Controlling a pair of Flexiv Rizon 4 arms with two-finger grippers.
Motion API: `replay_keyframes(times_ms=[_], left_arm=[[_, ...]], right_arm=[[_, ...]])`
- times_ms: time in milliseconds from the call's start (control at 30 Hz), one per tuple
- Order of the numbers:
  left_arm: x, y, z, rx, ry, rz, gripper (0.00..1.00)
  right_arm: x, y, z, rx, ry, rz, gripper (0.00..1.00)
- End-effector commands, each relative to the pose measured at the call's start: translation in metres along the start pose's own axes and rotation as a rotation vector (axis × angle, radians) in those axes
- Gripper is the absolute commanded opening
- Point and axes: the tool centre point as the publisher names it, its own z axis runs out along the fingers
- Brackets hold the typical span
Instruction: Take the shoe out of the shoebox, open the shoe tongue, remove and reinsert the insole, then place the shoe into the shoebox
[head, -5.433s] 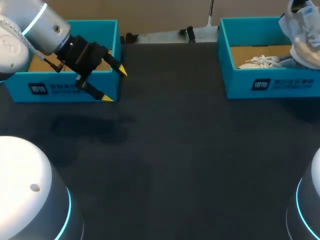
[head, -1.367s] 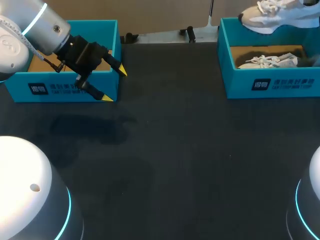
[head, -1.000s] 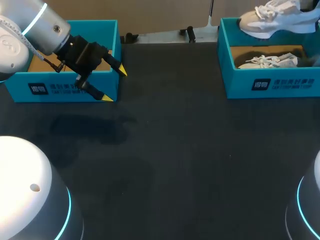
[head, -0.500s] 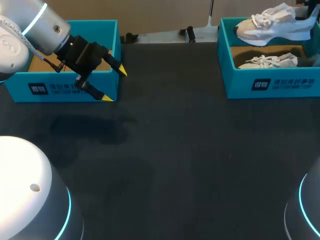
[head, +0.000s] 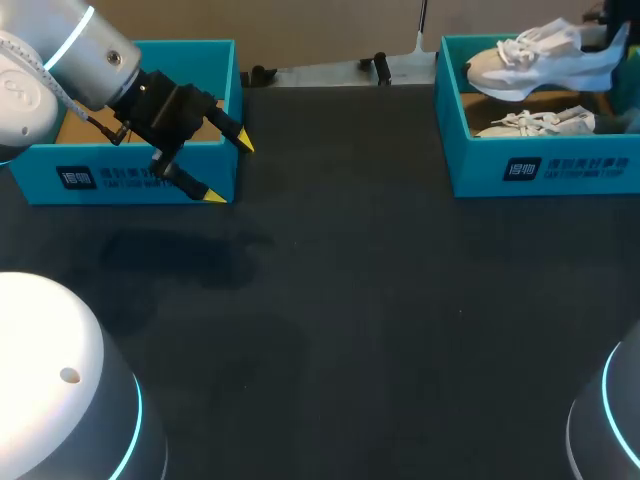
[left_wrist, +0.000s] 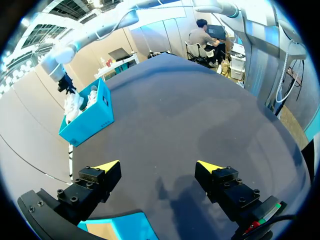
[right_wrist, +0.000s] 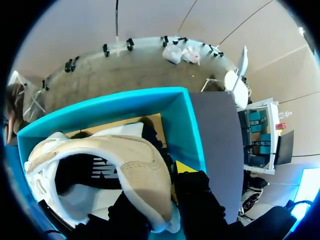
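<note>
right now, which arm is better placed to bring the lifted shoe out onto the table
Right: the right gripper is shut on the shoe, holding it above the shoebox. The left gripper is open, far across the table.

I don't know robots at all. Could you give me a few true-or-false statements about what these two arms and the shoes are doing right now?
1. The right gripper holds a white shoe above the right blue box. True.
2. That box has nothing inside it. False: a second white shoe lies in it, under the held one.
3. The left gripper is clamped on an insole. False: its fingers are open with nothing between them.
4. The left gripper is at the near corner of the left blue box, far from both shoes. True.
</note>
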Motion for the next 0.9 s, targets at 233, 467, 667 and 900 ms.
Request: replay_keyframes(times_ms=[233, 467, 667, 900], left_arm=[[0.001, -0.001, 0.0, -0.002, 0.0, 0.0, 1.0], [0.001, -0.001, 0.0, -0.002, 0.0, 0.0, 1.0], [0.001, -0.001, 0.0, -0.002, 0.0, 0.0, 1.0], [0.001, -0.001, 0.0, -0.002, 0.0, 0.0, 1.0]], right_arm=[[0.005, 0.005, 0.026, 0.03, -0.013, 0.003, 0.0], [0.006, 0.004, 0.043, 0.039, -0.025, 0.013, 0.0], [0.01, 0.002, 0.055, 0.039, -0.035, 0.018, 0.0], [0.011, 0.002, 0.064, 0.039, -0.037, 0.026, 0.0]])
